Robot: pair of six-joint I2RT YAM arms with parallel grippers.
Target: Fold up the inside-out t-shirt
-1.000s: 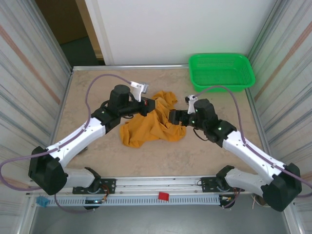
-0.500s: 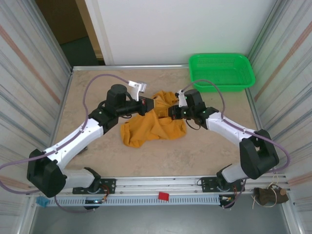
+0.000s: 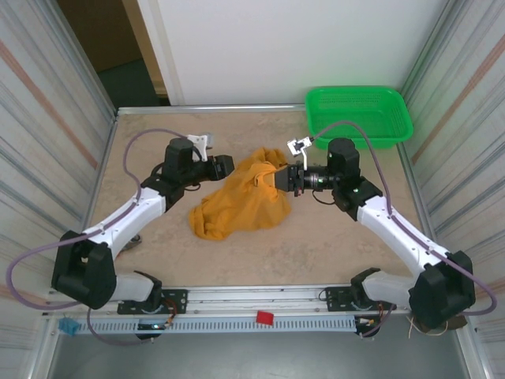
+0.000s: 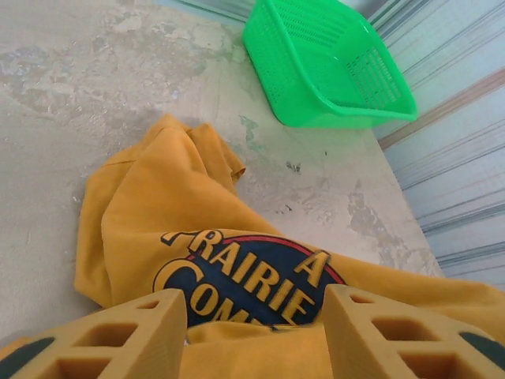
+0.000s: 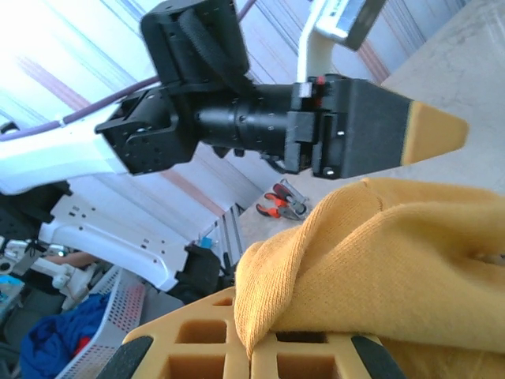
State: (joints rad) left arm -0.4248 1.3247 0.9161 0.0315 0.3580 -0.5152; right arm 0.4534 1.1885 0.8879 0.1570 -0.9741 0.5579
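The inside-out t-shirt (image 3: 241, 201) is a mustard-orange heap in the middle of the table. In the left wrist view its dark lettered print (image 4: 252, 276) faces up. My right gripper (image 3: 283, 179) is shut on the shirt's right edge and holds it high off the table; the cloth (image 5: 371, 260) comes out from between the pressed-together fingers (image 5: 197, 347). My left gripper (image 3: 226, 166) stands open at the shirt's upper left edge. Its fingers (image 4: 118, 339) are well apart with nothing between them.
A green basket (image 3: 359, 114) stands at the back right corner, also seen from the left wrist (image 4: 323, 63). Red-handled pliers (image 5: 282, 204) lie on the table by the left arm. Corrugated walls close in both sides.
The left gripper has opened and drawn back to the left, off the shirt. The right gripper has shut on the shirt's right edge and pulled it up.
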